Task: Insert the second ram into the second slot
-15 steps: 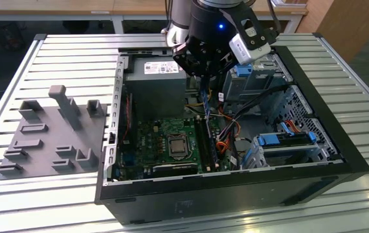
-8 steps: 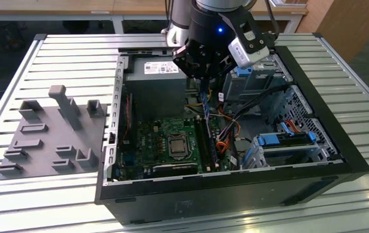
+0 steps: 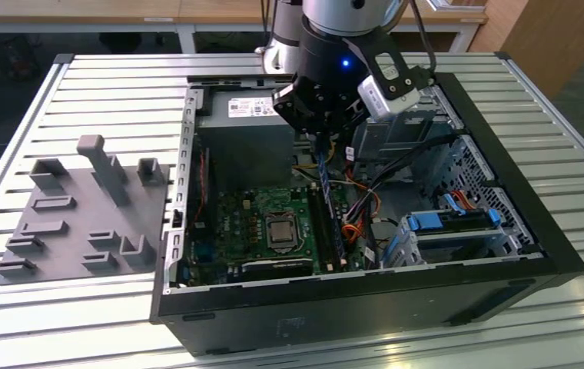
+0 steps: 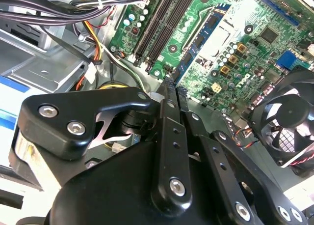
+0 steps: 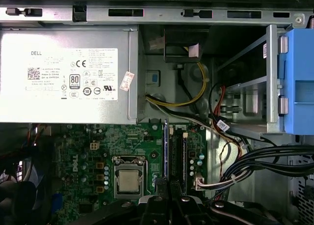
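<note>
The second ram (image 3: pixel 324 181) is hanging edge-down in the gripper (image 3: pixel 321 144), whose fingers (image 4: pixel 168 114) are clamping it; its long axis is running twelve-to-six in the exterior view, matching the black slots (image 3: pixel 326 231) lying toward six o'clock.

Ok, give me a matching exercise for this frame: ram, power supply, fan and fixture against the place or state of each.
Things:
1 ram
2 power supply
3 fan
4 fixture

Places or states:
A grey, on the table, outside the case
B silver box inside the case
C held in the gripper, above the board
D black, round, beside the board

Pairs: 1-C, 2-B, 3-D, 4-A
</note>
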You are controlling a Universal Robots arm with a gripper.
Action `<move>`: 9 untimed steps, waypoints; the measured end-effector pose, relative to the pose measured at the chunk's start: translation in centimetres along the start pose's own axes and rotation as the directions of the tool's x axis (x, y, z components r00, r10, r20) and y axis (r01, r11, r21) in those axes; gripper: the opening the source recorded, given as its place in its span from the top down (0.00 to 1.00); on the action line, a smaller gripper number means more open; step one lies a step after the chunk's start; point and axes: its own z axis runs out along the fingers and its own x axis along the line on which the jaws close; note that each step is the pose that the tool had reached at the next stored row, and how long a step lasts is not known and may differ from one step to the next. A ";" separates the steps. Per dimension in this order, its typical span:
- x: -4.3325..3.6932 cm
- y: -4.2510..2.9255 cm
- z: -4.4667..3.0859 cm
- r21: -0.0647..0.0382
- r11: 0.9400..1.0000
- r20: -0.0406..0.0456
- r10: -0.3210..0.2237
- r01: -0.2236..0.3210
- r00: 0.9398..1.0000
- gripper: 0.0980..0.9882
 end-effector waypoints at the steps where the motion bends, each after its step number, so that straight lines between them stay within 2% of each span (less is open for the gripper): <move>1: 0.00 0.00 0.21 0.000 1.000 0.000 0.000 0.000 1.000 0.96; 9: 0.00 -0.01 0.37 0.000 1.000 0.000 0.000 0.000 1.000 0.96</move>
